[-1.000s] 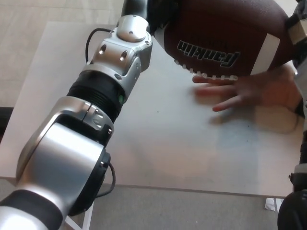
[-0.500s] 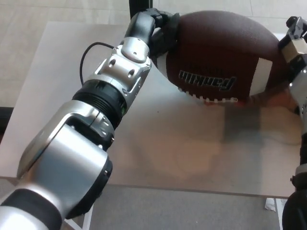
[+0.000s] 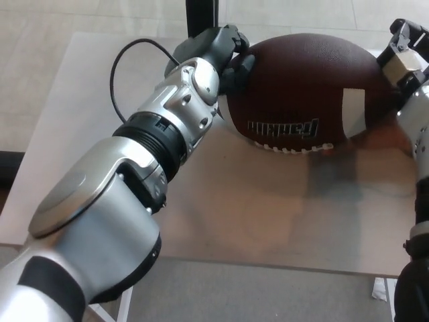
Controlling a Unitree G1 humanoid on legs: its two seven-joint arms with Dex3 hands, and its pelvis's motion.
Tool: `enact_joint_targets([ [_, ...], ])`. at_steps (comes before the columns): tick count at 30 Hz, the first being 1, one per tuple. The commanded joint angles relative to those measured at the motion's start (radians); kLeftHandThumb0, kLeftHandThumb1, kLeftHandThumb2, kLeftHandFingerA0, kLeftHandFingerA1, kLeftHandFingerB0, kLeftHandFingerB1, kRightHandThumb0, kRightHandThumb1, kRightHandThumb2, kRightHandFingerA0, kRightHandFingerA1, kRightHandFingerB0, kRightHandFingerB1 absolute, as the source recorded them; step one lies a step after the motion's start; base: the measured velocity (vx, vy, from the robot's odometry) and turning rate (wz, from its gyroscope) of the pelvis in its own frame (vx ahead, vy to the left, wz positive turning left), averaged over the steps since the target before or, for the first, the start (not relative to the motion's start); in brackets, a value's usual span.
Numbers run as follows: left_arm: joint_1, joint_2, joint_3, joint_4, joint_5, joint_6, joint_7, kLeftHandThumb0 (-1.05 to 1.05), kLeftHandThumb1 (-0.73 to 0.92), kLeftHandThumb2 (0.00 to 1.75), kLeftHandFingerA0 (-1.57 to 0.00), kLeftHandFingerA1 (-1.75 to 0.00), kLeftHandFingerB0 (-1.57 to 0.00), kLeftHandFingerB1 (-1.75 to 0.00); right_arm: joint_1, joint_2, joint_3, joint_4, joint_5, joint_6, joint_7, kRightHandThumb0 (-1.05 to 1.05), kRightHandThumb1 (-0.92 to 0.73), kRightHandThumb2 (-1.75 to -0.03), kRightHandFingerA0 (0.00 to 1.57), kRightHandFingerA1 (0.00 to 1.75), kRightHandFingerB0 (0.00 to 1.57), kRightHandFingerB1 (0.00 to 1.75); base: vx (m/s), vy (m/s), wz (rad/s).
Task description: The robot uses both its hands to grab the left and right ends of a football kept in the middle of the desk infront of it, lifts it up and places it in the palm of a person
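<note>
A dark brown, pebble-textured leather football [image 3: 305,87] sits in the upper middle to upper right of the frame, held above the pale grey bench [image 3: 268,208]. Its white lacing runs along the lower edge, a white printed brand name reads upside down just above the lacing, and a white stripe crosses the ball toward its right end.

The left robot hand [image 3: 224,50], black with thick fingers, is clasped on the ball's left end in the upper centre of the frame. Behind it the silver and black left forearm [image 3: 134,168] stretches diagonally down to the lower left corner, with a thin black cable [image 3: 117,64] looping off it over the bench.

The right robot hand [image 3: 402,57] shows only in part at the upper right edge of the frame, a pale blocky piece with dark parts pressed against the ball's right end; whether its fingers are wrapped round the ball cannot be told from here. The silver right forearm [image 3: 419,147] runs down the right edge.

Just under the ball's right end, a blurred flesh-toned patch, seemingly a person's hand [image 3: 389,137], lies close beneath the ball; whether it touches the ball is unclear. The ball's shadow falls on the bench below it. A black upright post [image 3: 201,17] stands at the top edge behind the left robot hand.
</note>
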Motion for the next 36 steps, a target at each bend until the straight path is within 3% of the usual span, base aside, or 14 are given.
enact_joint_targets([
  [1,-0.031,-0.143,-0.022,0.02,0.12,0.023,-0.32,-0.41,0.75,0.62,-0.48,-0.9,-0.33,-0.35,-0.021,0.022,0.061,0.034,-0.015,-0.077,0.07,-0.26,-0.55,-1.14,1.28,1.42,0.91,1.18,0.0,0.0,0.0],
  [4,-0.056,-0.155,-0.025,0.042,0.139,0.108,-0.31,-0.26,0.75,0.61,-0.62,-1.57,-0.27,-0.38,0.009,0.008,0.1,0.035,-0.063,-0.141,0.085,-0.26,-0.47,-1.17,1.25,1.4,0.89,1.17,0.0,0.0,0.0],
  [7,-0.066,-0.148,-0.069,0.042,0.194,0.129,-0.302,-0.22,0.74,0.61,-0.65,-1.64,-0.24,-0.38,0.022,-0.006,0.102,0.031,-0.062,-0.152,0.097,-0.17,-0.44,-1.2,0.95,1.75,0.76,1.37,0.0,0.0,0.0],
  [8,-0.071,-0.138,-0.092,0.044,0.219,0.118,-0.316,-0.24,0.77,0.57,-0.56,-1.63,-0.19,-0.38,0.025,-0.012,0.104,0.04,-0.068,-0.17,0.098,-0.2,-0.46,-1.2,1.26,1.42,0.86,1.14,0.0,0.0,0.0],
  [16,-0.071,-0.081,-0.158,0.02,0.296,0.039,-0.319,-0.36,0.79,0.62,-0.43,-0.59,-0.37,-0.44,0.049,-0.024,0.104,0.063,-0.096,-0.206,0.061,-0.2,-0.55,-1.09,1.12,1.5,0.84,1.02,0.0,0.0,0.0],
  [18,-0.064,-0.035,-0.105,0.003,0.265,0.018,-0.312,-0.36,0.76,0.62,-0.67,-0.84,-0.52,-0.53,0.058,-0.055,0.156,0.048,-0.144,-0.194,0.067,-0.32,-0.82,-0.64,1.05,0.88,0.57,0.49,0.0,0.0,0.0],
  [19,-0.063,-0.031,-0.097,0.003,0.264,0.018,-0.315,-0.36,0.76,0.62,-0.67,-0.84,-0.52,-0.53,0.059,-0.059,0.162,0.047,-0.145,-0.191,0.069,-0.32,-0.82,-0.64,1.05,0.88,0.57,0.49,0.0,0.0,0.0],
  [20,-0.056,-0.013,-0.059,-0.01,0.241,0.02,-0.309,-0.38,0.76,0.64,-0.78,-1.34,-0.53,-0.6,0.055,-0.069,0.163,0.045,-0.138,-0.179,0.078,-0.49,-0.63,-0.89,0.68,0.65,0.23,0.45,0.0,0.0,0.0],
  [22,-0.035,0.04,0.05,-0.061,0.171,0.044,-0.278,-0.38,0.73,0.63,-0.81,-1.33,-0.35,-0.49,0.056,-0.104,0.179,0.037,-0.134,-0.164,0.127,-0.51,-0.76,-0.62,0.55,0.65,0.16,0.27,0.0,0.0,0.0],
  [26,0.007,0.151,0.101,-0.153,0.215,0.01,-0.278,-0.39,0.76,0.61,-0.54,-0.97,-0.39,-0.5,0.07,-0.206,0.262,-0.007,-0.163,-0.144,0.236,-0.95,-0.72,-1.02,0.22,0.56,0.0,0.11,0.0,0.0,0.0],
  [27,0.038,0.244,0.125,-0.236,0.219,0.007,-0.295,-0.39,0.78,0.62,-0.54,-0.97,-0.41,-0.52,0.073,-0.291,0.334,-0.063,-0.218,-0.078,0.292,-0.94,-0.88,-0.65,0.0,0.0,0.0,0.0,0.0,0.0,0.0],
  [28,0.05,0.292,0.143,-0.267,0.222,0.024,-0.296,-0.43,0.75,0.63,-0.67,-1.29,-0.46,-0.59,0.063,-0.335,0.356,-0.086,-0.235,-0.036,0.303,-0.98,-0.68,-0.97,0.0,0.0,0.0,0.0,0.0,0.0,0.0],
  [29,0.065,0.325,0.16,-0.286,0.227,0.014,-0.285,-0.45,0.74,0.63,-0.71,-1.29,-0.47,-0.61,0.062,-0.361,0.36,-0.1,-0.233,-0.031,0.312,-1.04,-0.87,-0.7,0.0,0.0,0.0,0.0,0.0,0.0,0.0],
  [36,0.155,0.481,0.3,-0.37,0.21,-0.005,-0.236,-0.74,0.59,0.86,-0.94,-1.28,-0.45,-0.62,0.07,-0.531,0.378,-0.18,-0.213,-0.02,0.416,-1.03,-0.92,-0.74,0.0,0.0,0.0,0.0,0.0,0.0,0.0],
])
